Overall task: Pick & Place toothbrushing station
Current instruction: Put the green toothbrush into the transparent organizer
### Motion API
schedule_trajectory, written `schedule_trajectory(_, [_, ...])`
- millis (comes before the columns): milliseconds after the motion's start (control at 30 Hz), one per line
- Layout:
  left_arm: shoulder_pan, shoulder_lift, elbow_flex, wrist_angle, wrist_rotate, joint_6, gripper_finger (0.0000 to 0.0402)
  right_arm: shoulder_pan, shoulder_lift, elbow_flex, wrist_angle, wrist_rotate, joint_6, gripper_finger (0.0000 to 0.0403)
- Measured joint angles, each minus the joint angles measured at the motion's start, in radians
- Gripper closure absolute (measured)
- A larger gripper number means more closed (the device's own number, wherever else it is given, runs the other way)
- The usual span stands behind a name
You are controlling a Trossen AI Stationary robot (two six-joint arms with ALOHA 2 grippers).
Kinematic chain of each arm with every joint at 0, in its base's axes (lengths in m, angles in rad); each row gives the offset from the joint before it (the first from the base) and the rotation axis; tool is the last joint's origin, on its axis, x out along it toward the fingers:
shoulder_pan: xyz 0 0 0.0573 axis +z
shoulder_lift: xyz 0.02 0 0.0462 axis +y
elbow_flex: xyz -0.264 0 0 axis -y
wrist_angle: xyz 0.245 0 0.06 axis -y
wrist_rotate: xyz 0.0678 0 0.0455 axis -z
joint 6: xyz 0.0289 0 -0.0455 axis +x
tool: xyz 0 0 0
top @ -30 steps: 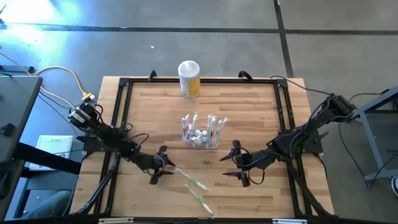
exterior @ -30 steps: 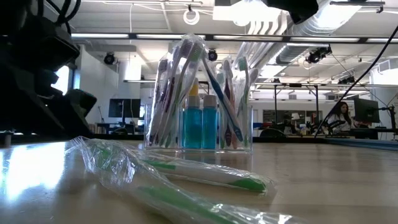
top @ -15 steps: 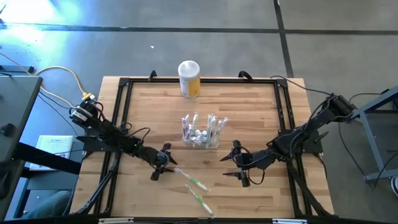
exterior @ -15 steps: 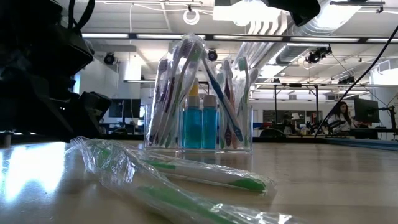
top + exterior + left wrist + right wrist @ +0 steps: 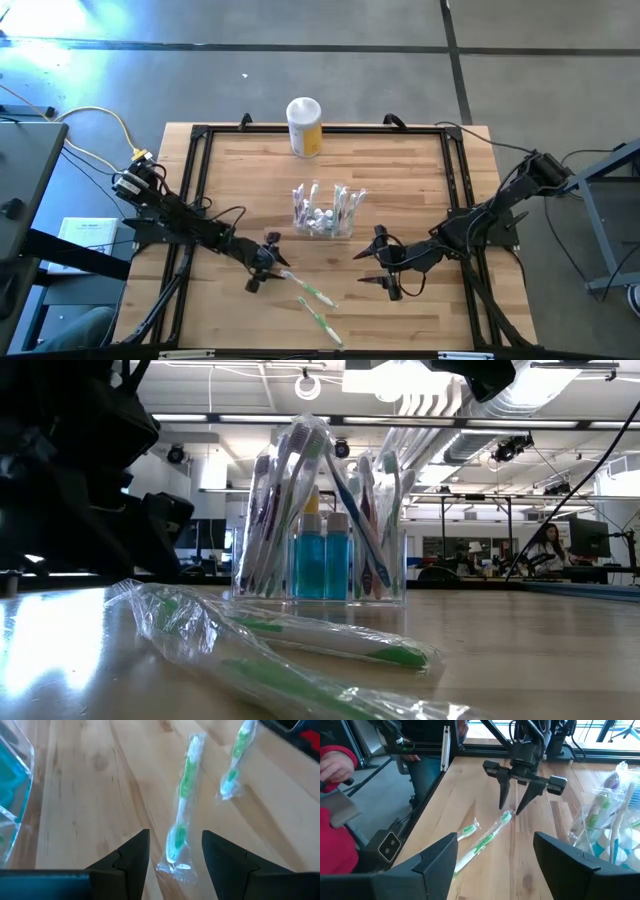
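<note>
High view first: the toothbrushing station (image 5: 323, 211), a clear holder stuffed with wrapped brushes and small blue bottles, stands near the middle of the frame on the wooden table (image 5: 400, 170). No brand or lettering can be read on it, nor on the yellow canister (image 5: 304, 126) with a white lid at the upper centre of the table; any print there is too small to make out.

Left pincer (image 5: 262, 264) sits just below and left of the station, apart from it, its fingers spread and straddling the near end of a wrapped green toothbrush (image 5: 182, 810) without closing on it. From the left wrist view the brush head lies between the two dark fingers (image 5: 131, 854). A second wrapped toothbrush (image 5: 317, 320) lies further toward the lower edge.

Right pincer (image 5: 385, 262) waits lower right of the station, also clear of it, fingers wide and holding nothing.

At the upper left of the right wrist view, a person's red sleeve (image 5: 337, 756) shows beyond the table.
</note>
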Motion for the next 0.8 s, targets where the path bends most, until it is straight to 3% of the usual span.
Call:
schedule_trajectory(300, [0.000, 0.016, 0.016, -0.023, -0.002, 0.000, 0.0226, 0.000, 0.000, 0.000, -0.001, 0.000, 0.000, 0.0149])
schedule_trajectory(800, [0.000, 0.159, 0.117, -0.023, -0.013, 0.047, 0.0226, 0.000, 0.000, 0.000, 0.002, 0.000, -0.004, 0.0149])
